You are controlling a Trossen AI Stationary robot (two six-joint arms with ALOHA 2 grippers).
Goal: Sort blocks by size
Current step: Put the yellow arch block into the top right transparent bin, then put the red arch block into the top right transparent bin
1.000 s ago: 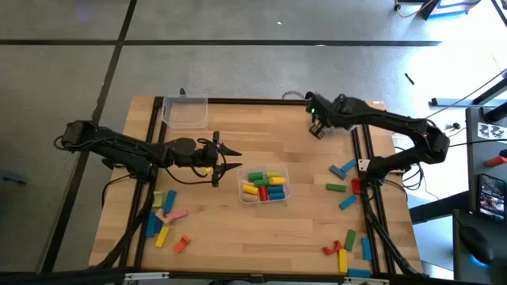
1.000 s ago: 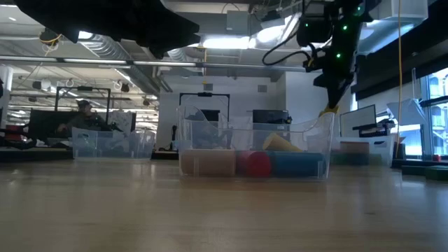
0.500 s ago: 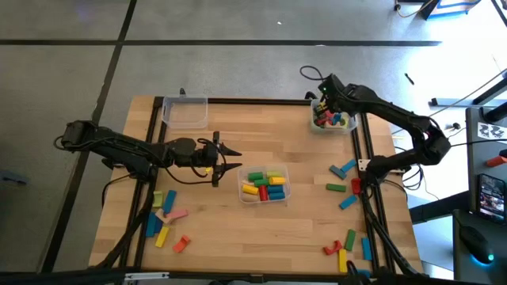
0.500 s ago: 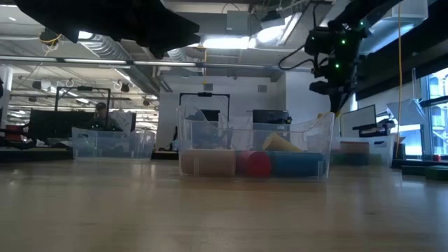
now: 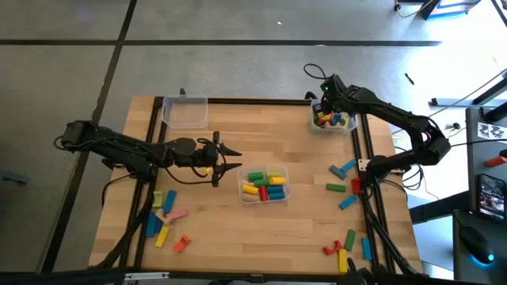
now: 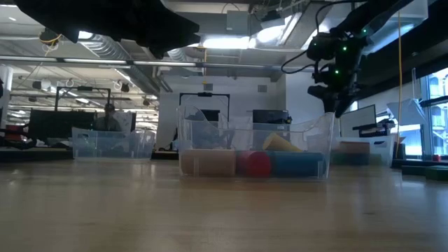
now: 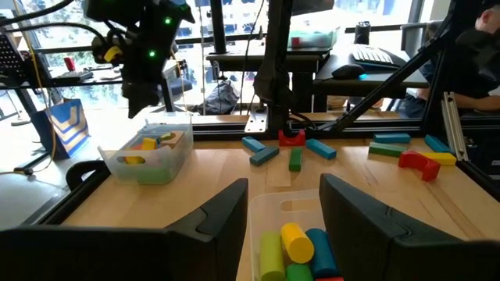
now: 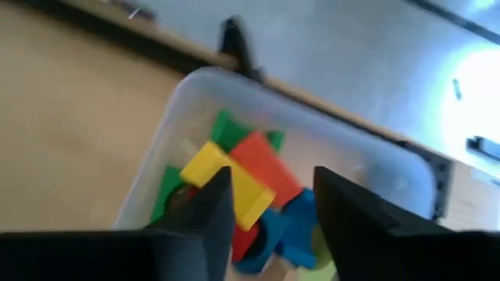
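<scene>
Hovering over the far right bin (image 5: 333, 120), my right claw (image 8: 266, 204) hangs with its two fingers parted and nothing between them — released, gripping no block. Directly under the fingertips, inside that clear bin, lies a jumble of blocks: a yellow block (image 8: 226, 178) nearest the gap, an orange-red block (image 8: 266, 164) touching it just beyond, green pieces (image 8: 226, 129) past those toward the bin's far wall, and blue pieces (image 8: 293, 226) close beneath my right-hand finger. They are small painted wooden chunks, flat-faced and bright, piled at angles on one another (I cannot tell how many lie underneath).

My left claw (image 7: 283, 215) waits high over the table's middle, fingers apart and empty. Just ahead of its tips sits the middle bin (image 5: 265, 171), holding short round stubs — yellow stub (image 7: 297, 243), green and blue beside it, a little red at the near edge. Farther ahead of that claw, well apart from it, loose blocks (image 7: 291, 148) lie on the bare wood: blue bars, a green bar, a red arch, and a red and yellow pair off to the side.

From above, more loose pieces (image 5: 165, 218) lie behind and beside my left claw near the table's front left corner, in yellow, green, blue, pink and orange. An empty-looking clear bin (image 5: 185, 112) stands at the far left.
</scene>
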